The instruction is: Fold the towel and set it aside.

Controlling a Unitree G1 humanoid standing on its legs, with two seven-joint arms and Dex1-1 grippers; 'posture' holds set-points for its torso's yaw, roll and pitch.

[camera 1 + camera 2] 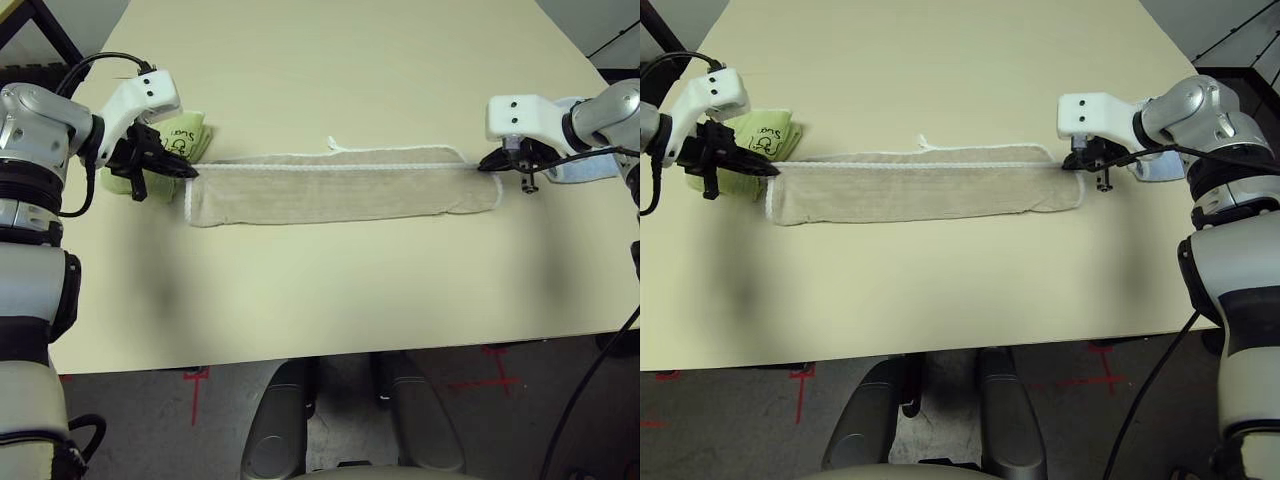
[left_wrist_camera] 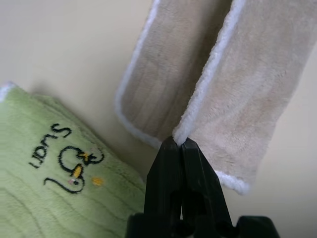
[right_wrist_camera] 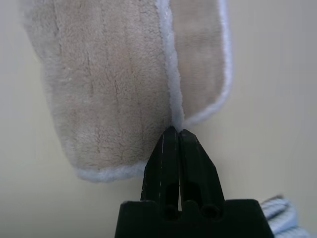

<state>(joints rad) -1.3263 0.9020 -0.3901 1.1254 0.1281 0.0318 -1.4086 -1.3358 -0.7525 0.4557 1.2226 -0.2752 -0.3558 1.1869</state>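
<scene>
Towel pinched at both ends, mid-fold

The table (image 1: 330, 290) bears the towel (image 1: 340, 188), a long band at its middle; the green towel (image 1: 192, 135) lies just beyond one end. The left gripper (image 1: 188, 171) and right gripper (image 1: 487, 163) are each clamped tight on an edge, seemingly one layer. Best to carry both ends across evenly, keeping the cloth taut.

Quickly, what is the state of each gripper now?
Left gripper: closed, pinching the towel corner.
Right gripper: closed, pinching the towel's other end.
</scene>
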